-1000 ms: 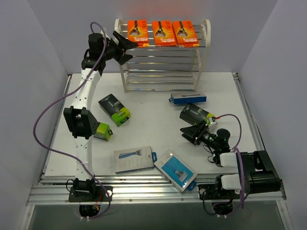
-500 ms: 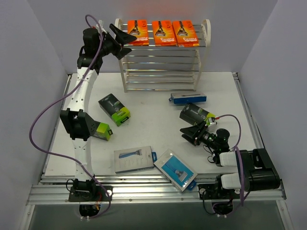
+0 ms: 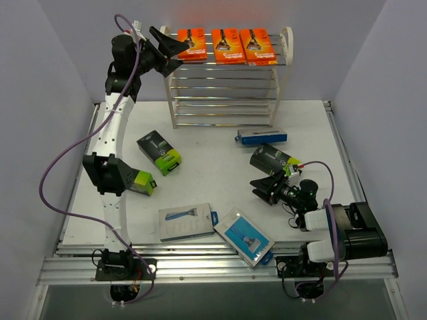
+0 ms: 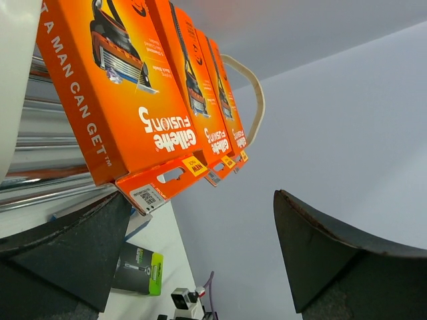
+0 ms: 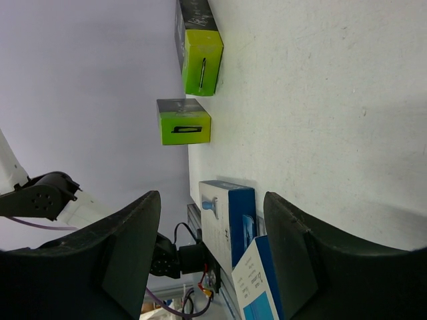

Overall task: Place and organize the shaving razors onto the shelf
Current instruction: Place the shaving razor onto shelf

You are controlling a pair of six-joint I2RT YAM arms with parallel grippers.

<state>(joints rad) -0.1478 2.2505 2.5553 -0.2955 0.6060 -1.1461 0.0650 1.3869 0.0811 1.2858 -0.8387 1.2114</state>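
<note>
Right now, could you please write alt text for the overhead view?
Three orange razor packs lie in a row on the top tier of the white shelf, with the open left gripper beside that tier. Three black-and-green boxes and three blue packs lie scattered on the table, the right gripper open, low among them.

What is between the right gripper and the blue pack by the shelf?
A black-and-green razor box lies between the right gripper and that blue pack; the top view shows it.

Overhead view from behind; left wrist close beside shelf, right wrist low along table.
</note>
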